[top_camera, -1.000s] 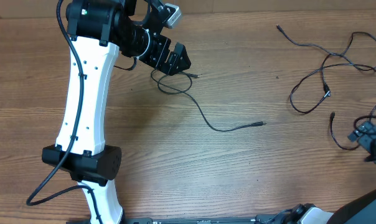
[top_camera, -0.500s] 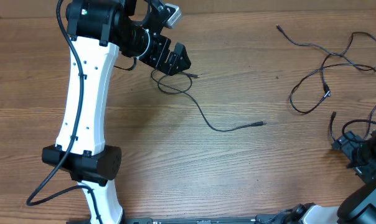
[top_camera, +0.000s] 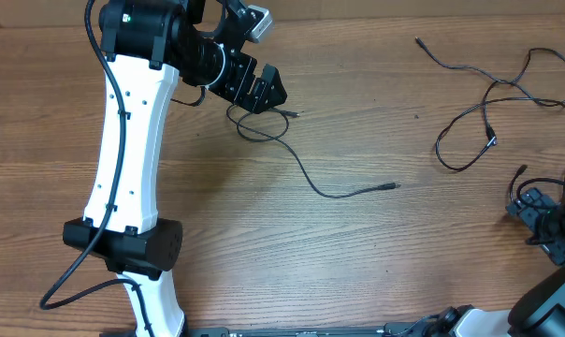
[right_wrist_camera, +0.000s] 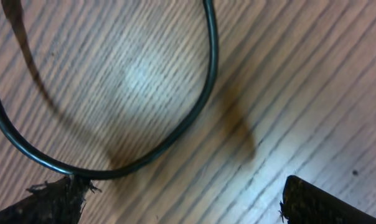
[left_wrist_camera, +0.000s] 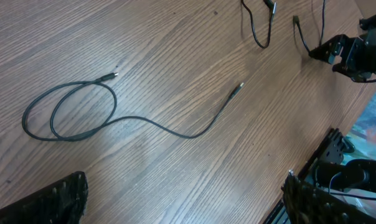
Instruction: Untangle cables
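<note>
One thin black cable (top_camera: 306,178) lies coiled below my left gripper (top_camera: 260,94) and runs to a plug at mid-table. In the left wrist view its double loop (left_wrist_camera: 70,112) lies flat on the wood, well ahead of the open, empty left gripper (left_wrist_camera: 185,202). More thin black cables (top_camera: 488,103) lie tangled at the far right. My right gripper (top_camera: 535,211) is low at the right edge beside a cable loop (top_camera: 516,187). In the right wrist view the right gripper (right_wrist_camera: 182,199) is open, and a curved cable (right_wrist_camera: 206,81) touches its left fingertip (right_wrist_camera: 48,199).
The white left arm (top_camera: 123,159) stands over the left side of the wooden table (top_camera: 376,262). The right gripper also shows in the left wrist view (left_wrist_camera: 356,53), near the table's edge. A black frame (left_wrist_camera: 328,155) runs along that edge.
My right gripper moved left and down. The cable end beside it shifted right. The left arm and its coiled cable have not moved.
</note>
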